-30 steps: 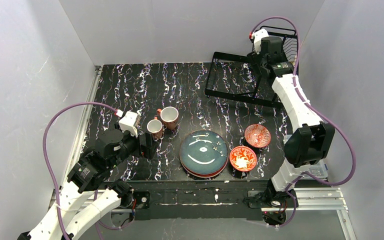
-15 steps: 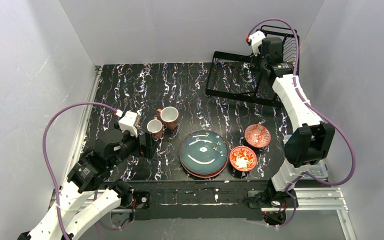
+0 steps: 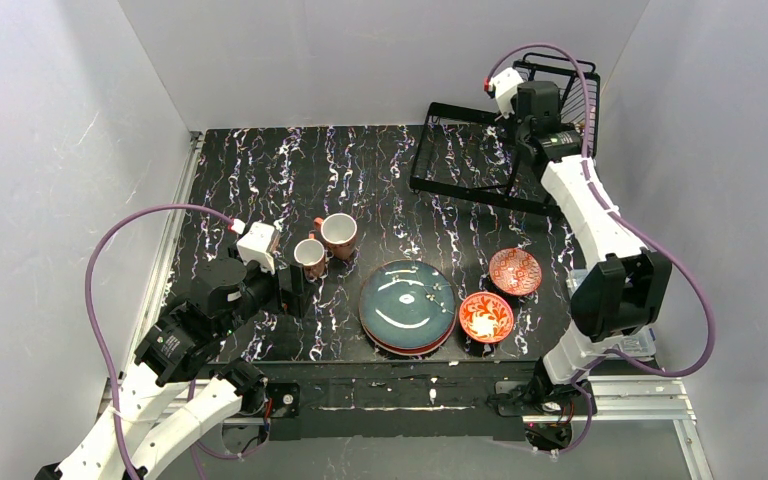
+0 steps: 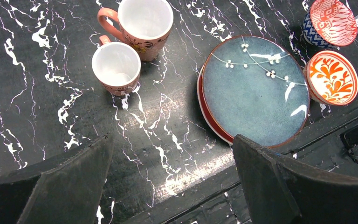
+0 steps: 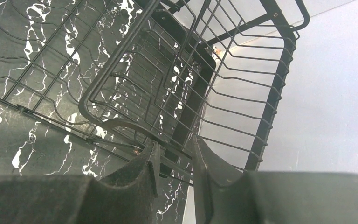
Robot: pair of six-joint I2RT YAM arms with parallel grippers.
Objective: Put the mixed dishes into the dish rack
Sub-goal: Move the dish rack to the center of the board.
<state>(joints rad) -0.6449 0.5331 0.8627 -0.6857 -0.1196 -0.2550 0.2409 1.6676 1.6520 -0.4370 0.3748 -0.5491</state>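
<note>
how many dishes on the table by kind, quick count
mugs: 2
small bowls: 2
plates: 2 showing, teal over red; any between are hidden
total: 6 in view

Plate stack [image 3: 407, 305]: dark teal plate on top, red rim showing beneath, flat near the table's front edge. Larger mug [image 3: 339, 234] and smaller mug [image 3: 309, 256]: terracotta, white inside, upright, left of the stack. Far bowl [image 3: 515, 271] and near bowl [image 3: 486, 317]: red-patterned, upright, to its right. Dish rack [image 3: 420, 150]: black wire, far right.
</note>
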